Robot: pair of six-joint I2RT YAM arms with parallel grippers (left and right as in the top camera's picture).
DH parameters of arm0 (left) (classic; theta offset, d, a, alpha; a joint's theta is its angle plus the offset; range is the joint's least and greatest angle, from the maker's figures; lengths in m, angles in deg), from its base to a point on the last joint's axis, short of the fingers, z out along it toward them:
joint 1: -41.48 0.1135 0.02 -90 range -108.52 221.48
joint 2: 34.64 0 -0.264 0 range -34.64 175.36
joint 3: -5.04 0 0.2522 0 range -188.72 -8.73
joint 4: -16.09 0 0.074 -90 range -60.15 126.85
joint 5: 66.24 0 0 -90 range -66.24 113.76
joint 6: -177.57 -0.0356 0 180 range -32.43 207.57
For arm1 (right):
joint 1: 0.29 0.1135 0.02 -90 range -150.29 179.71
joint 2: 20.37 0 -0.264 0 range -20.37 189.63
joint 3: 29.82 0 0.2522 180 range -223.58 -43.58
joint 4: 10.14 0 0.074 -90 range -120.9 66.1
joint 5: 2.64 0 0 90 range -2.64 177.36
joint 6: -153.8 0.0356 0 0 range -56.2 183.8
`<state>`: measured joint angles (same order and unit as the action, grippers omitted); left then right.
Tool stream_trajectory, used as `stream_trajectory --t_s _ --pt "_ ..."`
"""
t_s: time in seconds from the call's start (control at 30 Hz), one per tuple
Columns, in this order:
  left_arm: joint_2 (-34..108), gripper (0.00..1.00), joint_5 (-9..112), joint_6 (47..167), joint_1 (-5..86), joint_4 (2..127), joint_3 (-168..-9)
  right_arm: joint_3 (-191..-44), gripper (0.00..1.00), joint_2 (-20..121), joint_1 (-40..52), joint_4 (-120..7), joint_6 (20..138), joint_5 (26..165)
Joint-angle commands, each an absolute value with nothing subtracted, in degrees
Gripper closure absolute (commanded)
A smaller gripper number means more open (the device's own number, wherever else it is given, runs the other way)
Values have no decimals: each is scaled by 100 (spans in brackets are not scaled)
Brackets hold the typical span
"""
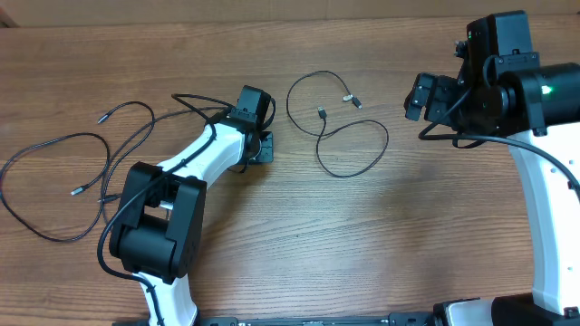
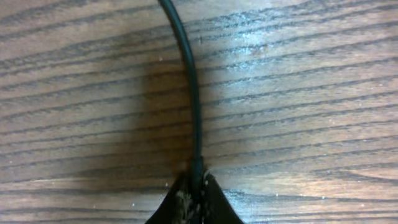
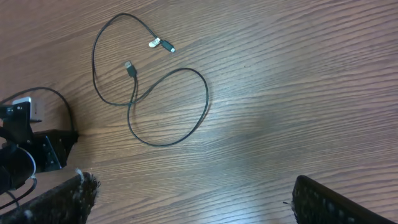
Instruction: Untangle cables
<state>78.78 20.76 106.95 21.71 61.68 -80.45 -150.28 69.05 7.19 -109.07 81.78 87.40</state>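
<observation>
over on the left half of the tabletop [image 1: 381, 244], the left end effector [image 1: 260, 147] is pinched tight on a thin black cord [image 2: 194, 93], fingertips [image 2: 171, 208] together and the cord running straight out of them across the wood grain. which strand it is, the overhead view cannot say, since the white arm covers the spot, but it looks to belong to the loose bunch of cables [image 1: 54, 186] sprawled toward the left edge, where several loops cross one another. well apart from that, the looped cable [image 1: 355, 149] lies by itself in the middle, crossing itself once, its two plugs [image 1: 353, 101] free and near each other. the right end effector [image 1: 419, 96] hovers to the right of that loop, jaws wide apart, holding nothing. so the step in hand reads as drawing one strand out of the left bunch. to do it well: pull slow and low along the tabletop, away from the crossings, so the strand slides out from under its neighbours rather than cinching a knot. if the whole bunch drags along, ease off and re-grip nearer a free plug end.
</observation>
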Motion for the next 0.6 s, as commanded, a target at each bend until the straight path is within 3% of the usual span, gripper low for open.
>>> stream_trajectory --t_s 0.0,0.2,0.33,0.47,0.5,0.53,0.57 --pt "8064 96 2084 10732 2219 6396 -8137 -15036 1 6908 702 -10918 8136 8742" --pt "7345 96 1660 10686 2798 6708 -8388 -15036 1 6908 702 -10924 8136 8742" --pt "6342 96 655 10686 3911 7183 -8489 -15036 1 6908 702 -10933 8136 8744" --pt "5780 96 618 10752 4964 7521 -8489 -15036 1 6908 702 -10931 8136 8744" --pt "5723 87 793 10752 5141 7569 -8489 -15036 1 6908 702 -10931 8136 8744" --pt "5704 57 1195 10747 5312 7591 -8489 -15036 1 6908 702 -10926 8136 8744" --pt "5712 40 1663 10728 5417 7609 -8484 -15036 1 6908 702 -10918 8136 8744"
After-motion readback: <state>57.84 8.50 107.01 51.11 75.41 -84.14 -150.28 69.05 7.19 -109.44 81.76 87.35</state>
